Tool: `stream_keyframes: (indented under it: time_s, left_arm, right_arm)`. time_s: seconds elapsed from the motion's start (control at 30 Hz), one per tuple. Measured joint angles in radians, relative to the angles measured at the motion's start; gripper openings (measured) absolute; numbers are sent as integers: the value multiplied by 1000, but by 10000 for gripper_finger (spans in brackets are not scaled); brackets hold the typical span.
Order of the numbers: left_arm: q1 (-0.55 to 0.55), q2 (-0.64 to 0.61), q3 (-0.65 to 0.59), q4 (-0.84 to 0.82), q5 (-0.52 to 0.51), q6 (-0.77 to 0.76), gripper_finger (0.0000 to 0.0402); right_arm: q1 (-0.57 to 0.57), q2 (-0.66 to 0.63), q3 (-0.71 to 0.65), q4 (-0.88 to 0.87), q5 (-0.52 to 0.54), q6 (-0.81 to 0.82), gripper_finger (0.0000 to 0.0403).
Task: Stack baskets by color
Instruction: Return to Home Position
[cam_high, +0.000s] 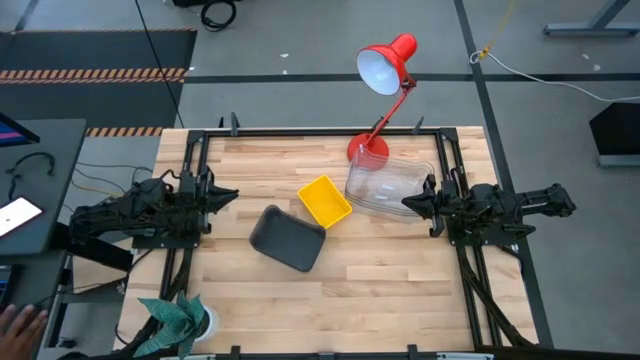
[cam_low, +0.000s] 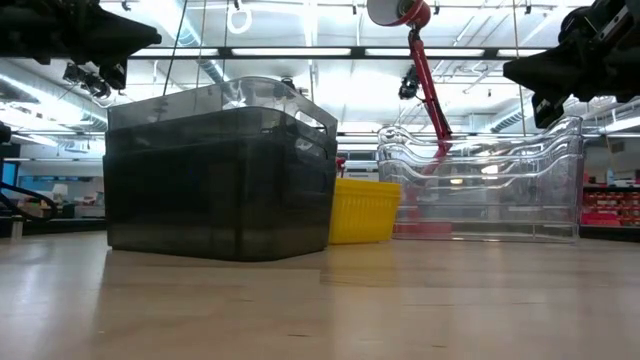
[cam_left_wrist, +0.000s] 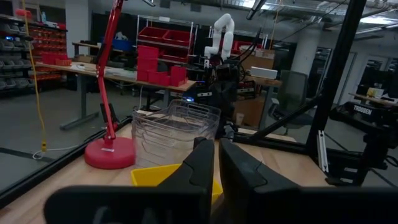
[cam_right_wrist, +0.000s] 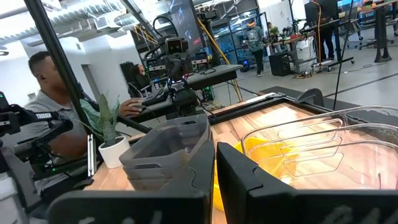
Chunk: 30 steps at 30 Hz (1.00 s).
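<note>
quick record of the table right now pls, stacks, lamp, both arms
grey stack: dark-grey baskets, nested, mid-table
yellow: yellow baskets, beside the grey stack; count unclear
clear stack: clear baskets, nested, next to the lamp base
lamp: red desk lamp, far edge
left gripper: shut, empty, left side
right gripper: shut, empty, above the right part of the clear stack

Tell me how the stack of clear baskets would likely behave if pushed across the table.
The clear basket stack looks thin-walled and empty, so probably light and easy to slide on the smooth wood table. Its nested rims suggest it would move as one, not topple.
</note>
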Motion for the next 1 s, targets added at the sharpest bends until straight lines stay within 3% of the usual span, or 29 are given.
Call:
stream_keyframes:
  time_s: [1.0]
  left_arm:
    - [0,0,0,0,0,0,34]
  right_arm:
    - [0,0,0,0,0,0,23]
